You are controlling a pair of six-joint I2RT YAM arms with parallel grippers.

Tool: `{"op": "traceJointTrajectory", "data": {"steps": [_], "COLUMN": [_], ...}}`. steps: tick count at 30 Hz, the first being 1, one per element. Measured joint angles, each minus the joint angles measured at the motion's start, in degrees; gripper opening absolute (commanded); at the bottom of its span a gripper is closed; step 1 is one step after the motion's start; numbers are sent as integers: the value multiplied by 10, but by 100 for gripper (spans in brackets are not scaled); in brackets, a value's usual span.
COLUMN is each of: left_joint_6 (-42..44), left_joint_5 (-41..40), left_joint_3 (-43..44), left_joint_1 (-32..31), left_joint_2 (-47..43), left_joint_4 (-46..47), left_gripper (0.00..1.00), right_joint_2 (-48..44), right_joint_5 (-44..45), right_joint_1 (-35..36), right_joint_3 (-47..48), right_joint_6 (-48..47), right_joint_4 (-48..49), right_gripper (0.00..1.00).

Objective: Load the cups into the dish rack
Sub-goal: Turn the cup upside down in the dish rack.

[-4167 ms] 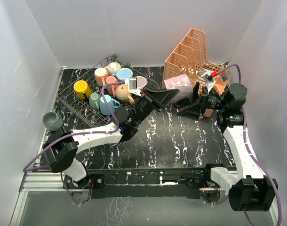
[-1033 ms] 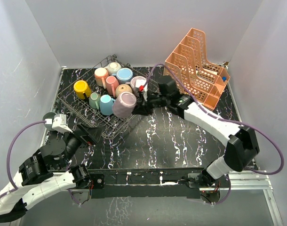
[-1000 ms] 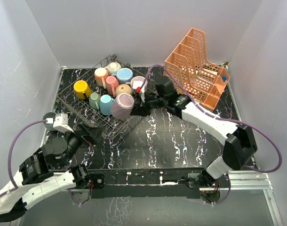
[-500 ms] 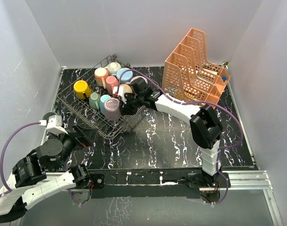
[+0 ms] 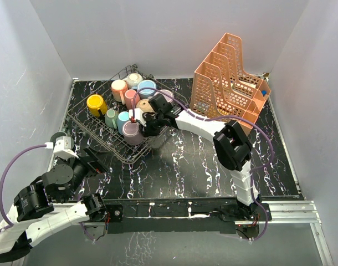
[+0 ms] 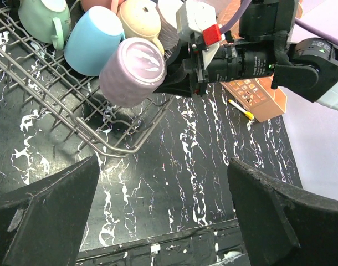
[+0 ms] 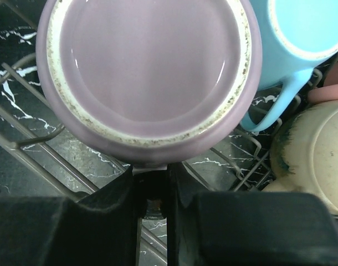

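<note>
My left arm has pulled back to the near-left corner. The left fingers (image 5: pixel 94 162) are spread wide with nothing between them, hanging over bare surface (image 5: pixel 202 166) just short of the rack. Beside that arm I can make out part of what looks like a grey cup (image 5: pixel 59 137) outside the wire, so I judge there is at least one more to load.

The dish rack (image 5: pixel 91 133) holds the rest, packed toward its far side. A second ago the lilac cup (image 6: pixel 133 69) hung over the rack's near-right edge. Now it has come left and lower, and sits over the near tines just beside the light blue cup (image 5: pixel 123 118). Its base is tipped up toward the left wrist camera.

The right fingers (image 5: pixel 144 125) are pressed nearly together, pinching a narrow lilac part at the cup's side, probably the handle. I cannot tell whether the cup's mouth is resting on the tines yet. To my mind this is the placing step, nearly done: settle it, let go, then withdraw without knocking the neighbours.

The orange organizer (image 5: pixel 230 77) at far right is untouched.
</note>
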Motion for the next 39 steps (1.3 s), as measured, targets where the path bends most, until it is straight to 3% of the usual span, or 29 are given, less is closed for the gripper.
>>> {"op": "traceJointTrajectory", "data": {"steps": [21,24,27,29,39], "left_joint_6": [-26,-29,-31,-32,-36], "left_joint_5": [4,5,7,7,18], "left_joint_3": [0,0,0,0,0], "left_joint_1": [0,0,0,0,0], "left_joint_2": [0,1,3,6,11], "left_joint_4": [-4,-4,-4,-4,3], "left_gripper": [97,97,97,97,97], "right_joint_2": [40,43,44,45,44], "right_joint_5": [65,78,85,88,78], "right_joint_1": [1,1,1,1,-1], "right_joint_3": [20,21,24,30,87], "right_joint_6": [-30,-30,-28,-24,-16], "right_joint_4": [-27,-29,-31,-31,-76], "right_gripper": [8,18,39,49,53]}}
